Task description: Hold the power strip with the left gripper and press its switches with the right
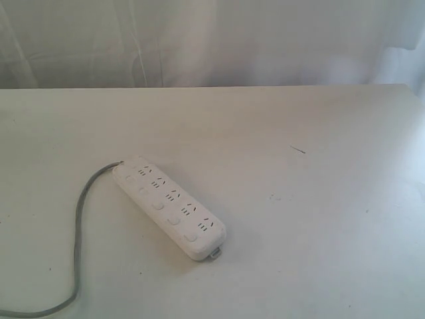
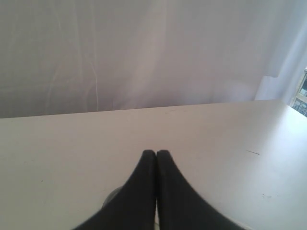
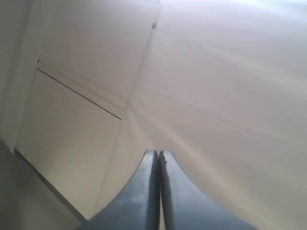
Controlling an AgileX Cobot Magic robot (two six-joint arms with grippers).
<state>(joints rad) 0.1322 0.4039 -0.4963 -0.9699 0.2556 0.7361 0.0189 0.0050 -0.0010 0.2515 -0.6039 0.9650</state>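
Strip [image 1: 169, 206]: lay flat on the table [image 1: 299, 232], left of centre in the exterior view, slanting from far-left to near-right, with nothing touching it.
Switches [image 1: 157, 206]: five in one row along the strip's near-left long side, one beside each socket group; whether any was pushed in could not be told.
Cord [image 1: 80, 226]: grey; it left the strip's far end, curved round and ran to the near-left corner of the exterior view.
Left gripper [image 2: 156, 154]: seen only in its wrist view; the fingers were pressed together with tips touching and nothing between them. It hung over the table, facing the curtain [image 1: 212, 40].
Right gripper [image 3: 157, 154]: seen only in its wrist view; the fingers were closed tight and gripped nothing. Pale surfaces lay beyond, one crossed by a thin dark line; what they were could not be told.
Mark [image 1: 297, 149]: a short dark streak on the table, well apart from the strip.
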